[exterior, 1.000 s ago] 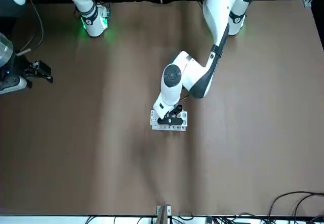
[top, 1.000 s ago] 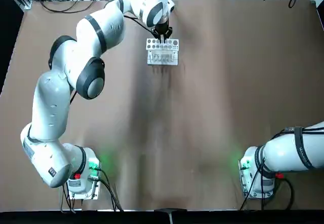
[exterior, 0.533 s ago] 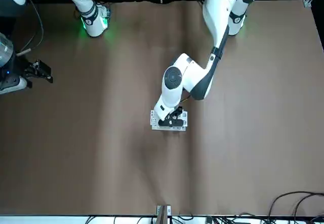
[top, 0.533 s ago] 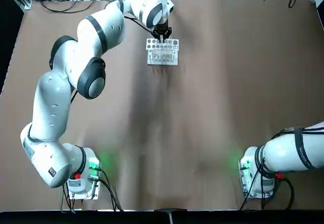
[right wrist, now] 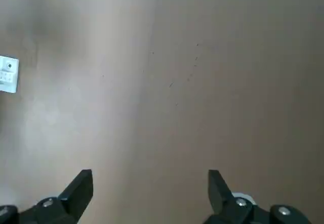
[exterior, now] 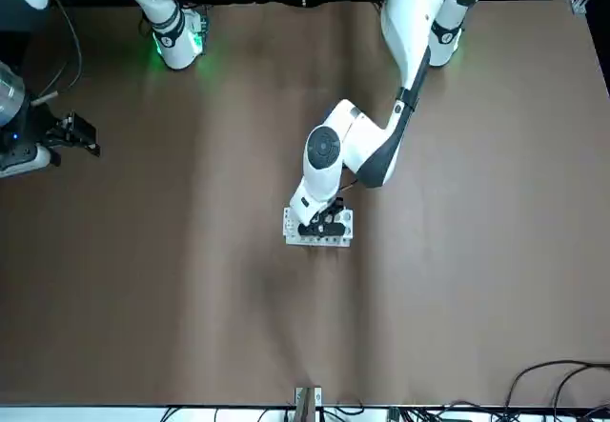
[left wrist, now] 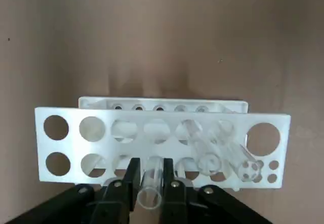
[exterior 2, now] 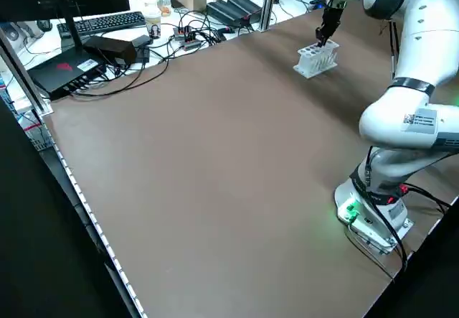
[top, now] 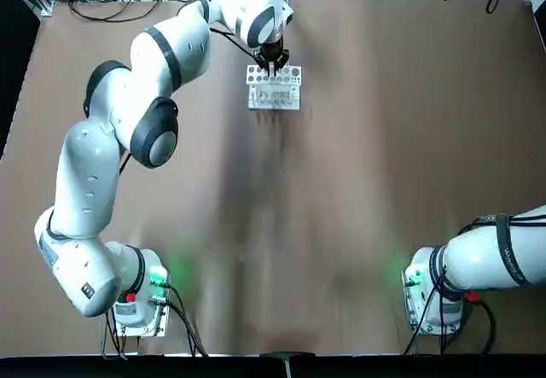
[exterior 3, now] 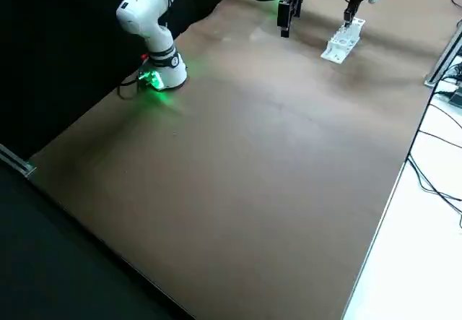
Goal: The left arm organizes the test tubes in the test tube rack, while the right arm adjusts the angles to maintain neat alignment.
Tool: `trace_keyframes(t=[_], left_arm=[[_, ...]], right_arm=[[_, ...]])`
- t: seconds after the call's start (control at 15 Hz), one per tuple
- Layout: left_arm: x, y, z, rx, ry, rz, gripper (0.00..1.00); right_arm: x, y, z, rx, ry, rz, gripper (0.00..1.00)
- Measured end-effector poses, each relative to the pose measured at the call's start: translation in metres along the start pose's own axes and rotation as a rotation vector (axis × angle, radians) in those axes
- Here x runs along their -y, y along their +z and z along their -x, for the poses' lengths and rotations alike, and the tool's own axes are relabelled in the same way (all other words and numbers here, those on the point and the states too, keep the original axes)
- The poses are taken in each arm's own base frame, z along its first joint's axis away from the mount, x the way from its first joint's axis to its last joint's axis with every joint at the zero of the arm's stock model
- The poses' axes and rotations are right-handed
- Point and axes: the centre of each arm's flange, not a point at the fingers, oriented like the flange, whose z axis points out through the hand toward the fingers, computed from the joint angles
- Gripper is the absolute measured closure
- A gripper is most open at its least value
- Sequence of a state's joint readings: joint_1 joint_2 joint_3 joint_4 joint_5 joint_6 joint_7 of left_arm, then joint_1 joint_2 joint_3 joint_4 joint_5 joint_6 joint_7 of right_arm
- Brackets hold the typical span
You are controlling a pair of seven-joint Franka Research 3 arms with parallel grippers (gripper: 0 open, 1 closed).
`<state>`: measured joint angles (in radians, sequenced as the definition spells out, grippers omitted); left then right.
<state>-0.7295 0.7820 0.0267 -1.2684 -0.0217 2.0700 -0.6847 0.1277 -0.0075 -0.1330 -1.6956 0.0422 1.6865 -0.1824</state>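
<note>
Fingers (left wrist: 132, 177) of left gripper (left wrist: 151, 171) clamp one tube (left wrist: 150, 188) at one rack (left wrist: 74, 150); right gripper (right wrist: 151, 183), over table (right wrist: 157, 107), gapes.

Robot, two arms. Left arm (top: 87, 173): white rounded links, dark grey bands and round joint caps, small square dark marking low on the shell, red part and green light at the base, black cables. Right arm (top: 486, 254): white, black bands, black cables strapped along the link, green light, red part. Left claw (left wrist: 150, 193): black, with silver screws. Right claw (right wrist: 151, 183): black, silver screws likewise.
</note>
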Motion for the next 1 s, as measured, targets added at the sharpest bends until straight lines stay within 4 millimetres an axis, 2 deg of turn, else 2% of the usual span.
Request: trace_keyframes(t=[1.0], left_arm=[[-0.0024, -0.0001, 0.0022, 0.003, 0.003, 0.000, 0.76]], right_arm=[[0.0003, 0.0000, -0.0001, 0.000, -0.001, 0.000, 0.00]])
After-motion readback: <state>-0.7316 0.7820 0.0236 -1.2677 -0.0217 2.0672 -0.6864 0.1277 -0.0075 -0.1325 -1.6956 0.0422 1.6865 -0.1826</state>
